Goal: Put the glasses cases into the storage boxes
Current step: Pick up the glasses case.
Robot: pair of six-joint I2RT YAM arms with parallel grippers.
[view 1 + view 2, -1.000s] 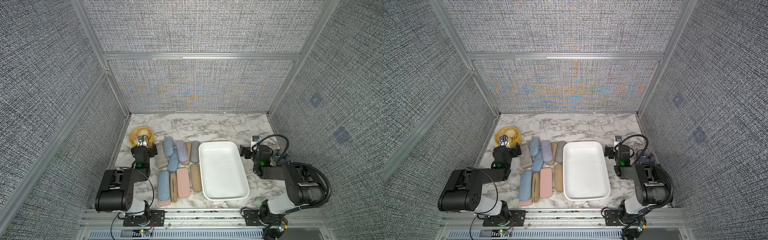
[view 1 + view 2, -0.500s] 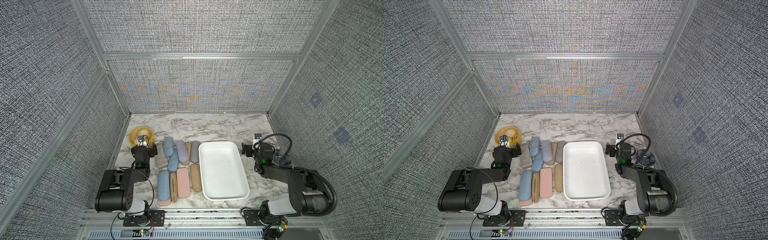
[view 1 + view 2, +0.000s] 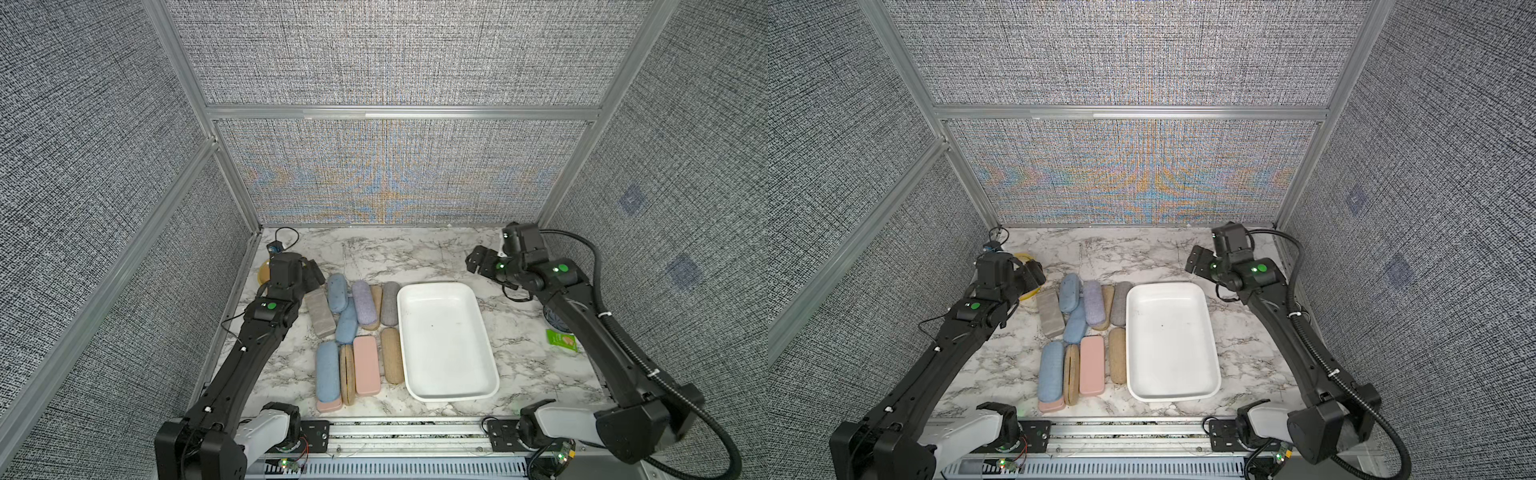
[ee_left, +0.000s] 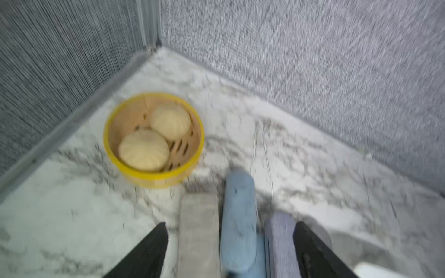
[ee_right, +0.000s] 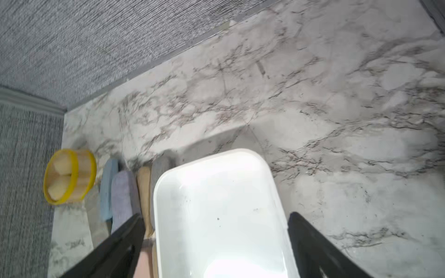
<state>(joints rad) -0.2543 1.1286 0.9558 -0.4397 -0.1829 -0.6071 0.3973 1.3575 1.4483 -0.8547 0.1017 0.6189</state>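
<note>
On the marble tabletop [image 3: 415,257], both arms have swung up and out from their folded rest, though sorting has not begun. The left gripper [image 4: 230,223] hangs empty, jaws apart, above the rounded fabric, cork and smooth pink glasses cases [image 3: 347,321]. All lie beside the glossy, bare white storage tray [image 3: 432,286]. The right gripper [image 5: 216,216], likewise spread and empty, hovers near the tray's far corner.

The glasses cases [image 3: 1077,328] lie beside the white tray [image 3: 1173,340]; left hand [image 3: 1030,272] hovers, seemingly over yellow basket [image 3: 1022,256].
</note>
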